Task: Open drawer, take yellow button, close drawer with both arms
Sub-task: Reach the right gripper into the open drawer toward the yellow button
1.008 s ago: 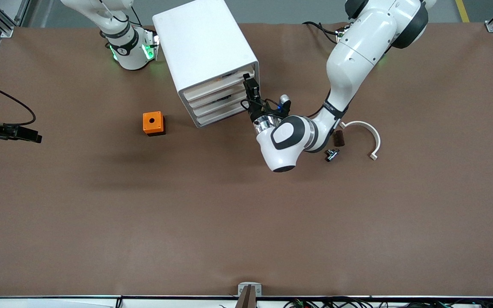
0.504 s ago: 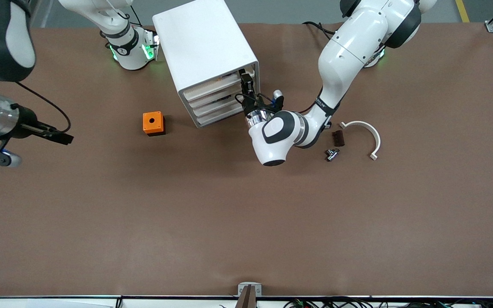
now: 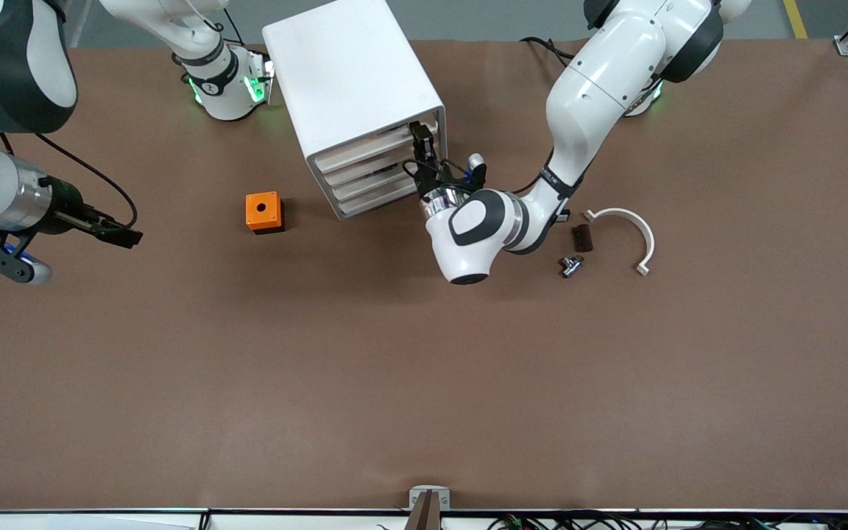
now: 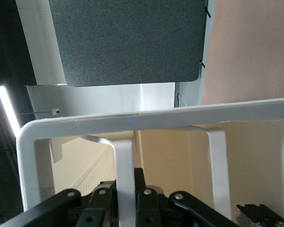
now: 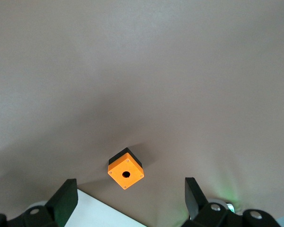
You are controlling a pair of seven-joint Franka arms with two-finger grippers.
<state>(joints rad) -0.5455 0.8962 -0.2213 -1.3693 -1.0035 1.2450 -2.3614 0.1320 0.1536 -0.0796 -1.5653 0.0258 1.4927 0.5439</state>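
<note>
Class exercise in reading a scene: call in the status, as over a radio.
Left pincer shut on the drawer front. Right pincer open, over bare table toward the right arm's end. Drawer not yet pulled out; button unseen. Orange box beside cabinet, not blocking.

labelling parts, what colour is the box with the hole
Orange top, black base; clearest in the right wrist view.

- A big brown table (image 3: pixel 424 383) fills almost the whole front view.
- At 12 o'clock, above the table's top edge, there is a strip of gray floor (image 3: pixel 483 18).
- At 1 o'clock a yellow line (image 3: pixel 795 18) is painted on that floor.
- At 6 o'clock a small gray bracket (image 3: pixel 429 500) sits on the table's edge, with cables (image 3: pixel 578 521) beside it.
- In the left wrist view a dark gray panel (image 4: pixel 128 40) hangs at 12 o'clock, and a long bright lamp (image 4: pixel 7 113) glows at 9 o'clock.
</note>
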